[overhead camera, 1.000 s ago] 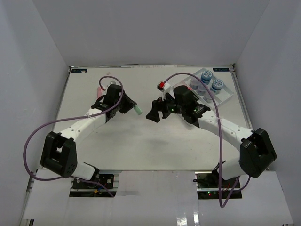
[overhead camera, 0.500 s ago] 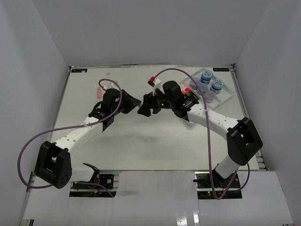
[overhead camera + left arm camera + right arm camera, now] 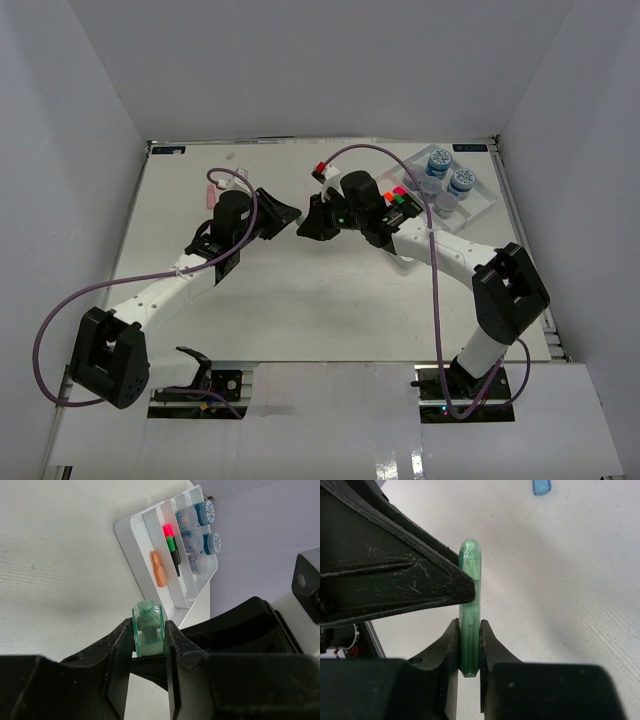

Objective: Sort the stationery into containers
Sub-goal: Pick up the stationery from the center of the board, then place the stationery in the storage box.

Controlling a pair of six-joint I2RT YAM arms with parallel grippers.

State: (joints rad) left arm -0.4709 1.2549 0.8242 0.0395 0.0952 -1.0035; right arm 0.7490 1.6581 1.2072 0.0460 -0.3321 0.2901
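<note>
A translucent green marker (image 3: 148, 630) is held above the table between both arms. My left gripper (image 3: 148, 639) is shut on its body. My right gripper (image 3: 469, 632) is shut on its other end (image 3: 470, 605), and the left gripper's fingers (image 3: 395, 585) press against it from the side. From the top camera the left gripper (image 3: 288, 214) and right gripper (image 3: 306, 222) meet tip to tip, hiding the marker. The white tray (image 3: 482, 207) at the back right holds jars with blue lids (image 3: 438, 160) and an orange marker (image 3: 159, 569) beside two black ones, one with a pink cap and one with a green cap (image 3: 170, 541).
A pink marker (image 3: 209, 194) lies on the table at the back left. A blue marker (image 3: 541, 486) lies on the table beyond the right gripper. Purple cables loop over both arms. White walls close in the table on three sides.
The right gripper has shut on the green marker that the left gripper holds. Both arms have moved inward until their fingers meet.
</note>
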